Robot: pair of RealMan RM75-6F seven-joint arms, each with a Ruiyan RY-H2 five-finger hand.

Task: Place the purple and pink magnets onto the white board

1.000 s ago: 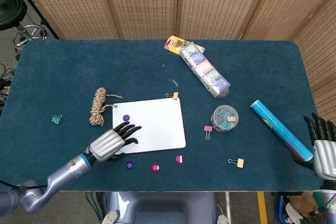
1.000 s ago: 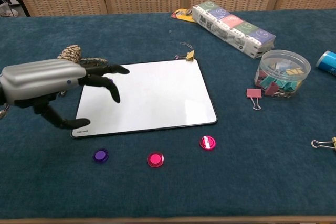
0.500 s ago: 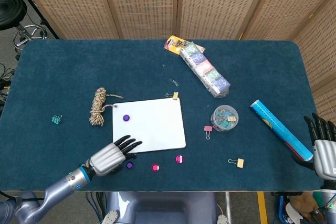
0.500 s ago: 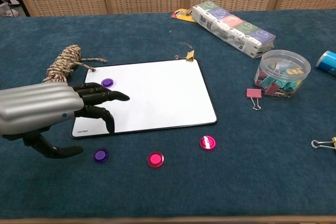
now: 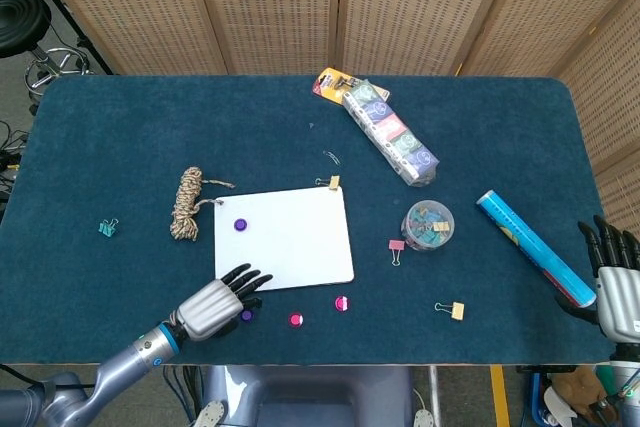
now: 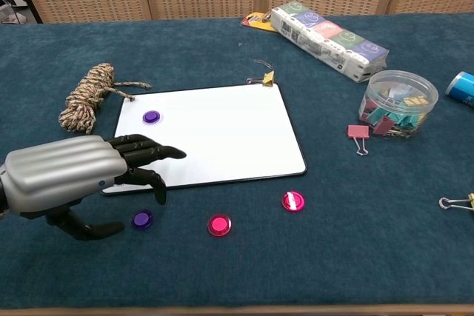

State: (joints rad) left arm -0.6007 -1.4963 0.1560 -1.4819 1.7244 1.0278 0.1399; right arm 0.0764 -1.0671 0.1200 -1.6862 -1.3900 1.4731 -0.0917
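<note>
The white board (image 5: pixel 290 239) (image 6: pixel 222 135) lies flat mid-table with one purple magnet (image 5: pixel 240 225) (image 6: pixel 151 117) on its far left corner. A second purple magnet (image 5: pixel 246 315) (image 6: pixel 141 219) lies on the cloth just before the board's near left corner. A pink magnet (image 5: pixel 296 320) (image 6: pixel 218 224) and a pink-and-white one (image 5: pixel 342 303) (image 6: pixel 292 200) lie to its right. My left hand (image 5: pixel 213 305) (image 6: pixel 78 179) hovers open over the loose purple magnet, fingers spread, holding nothing. My right hand (image 5: pixel 618 282) is held open above the table's right edge.
A rope coil (image 5: pixel 187 204) lies left of the board and a yellow clip (image 5: pixel 332 182) at its far right corner. A clip jar (image 5: pixel 427 224), a pink clip (image 5: pixel 396 246), a box row (image 5: pixel 390 134), a blue tube (image 5: pixel 533 246) and another yellow clip (image 5: pixel 452 309) occupy the right half.
My left hand has drawn back off the board toward the near edge, uncovering the purple magnet on the board and coming over the loose one. The right hand stayed put.
</note>
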